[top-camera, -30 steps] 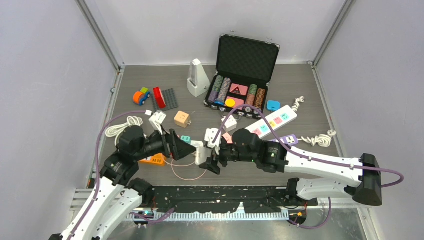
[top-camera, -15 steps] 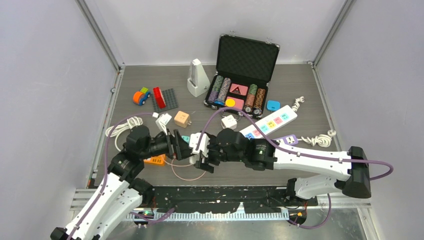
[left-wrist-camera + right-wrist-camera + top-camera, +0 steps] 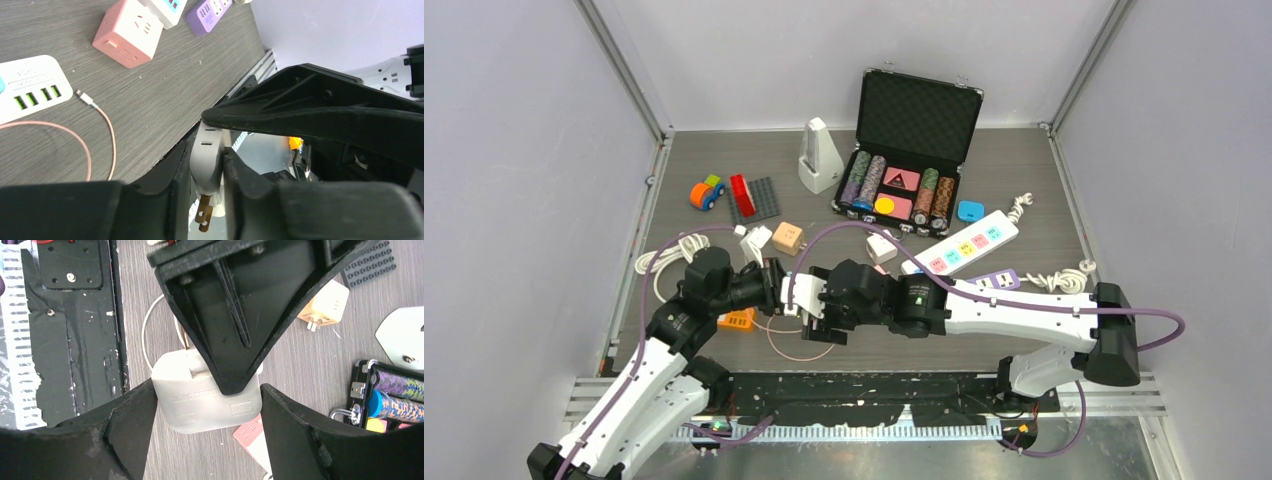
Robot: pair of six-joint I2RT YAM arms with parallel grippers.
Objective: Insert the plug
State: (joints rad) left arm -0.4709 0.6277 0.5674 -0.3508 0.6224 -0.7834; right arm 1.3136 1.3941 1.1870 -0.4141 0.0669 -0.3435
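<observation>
I judged the job to be roughly at its middle: the charger plug (image 3: 205, 160) was off the worktop (image 3: 1024, 180) and in hand, but nothing was plugged in yet and no socket was near it. It hung in the near-left part of the scene, where the two arms met, well apart from every socket I could see. The left hand (image 3: 774, 287) had closed down on the plug's broad faces, and in its wrist view both fingers (image 3: 172, 175) pressed against the grey-white body. The right hand (image 3: 207, 390) stood much wider, spanning the plug's broad face with a finger touching each side, so both hands had hold of the same piece. It looked to me like a pass from one hand to the other, though I could not tell which hand was meant to keep it. What was left was everything that counts: one hand letting go, carrying the plug to a socket, lining up and pushing home. The candidates were the white power strip (image 3: 969, 240) and the purple power strip (image 3: 996, 280), to the right and farther off, and a pink cube socket (image 3: 129, 32) on the worktop. The plug itself was a flat, rounded white block with faint moulded lettering on its face and two brass prongs (image 3: 204, 217), which looked straight and free of the fingers.
</observation>
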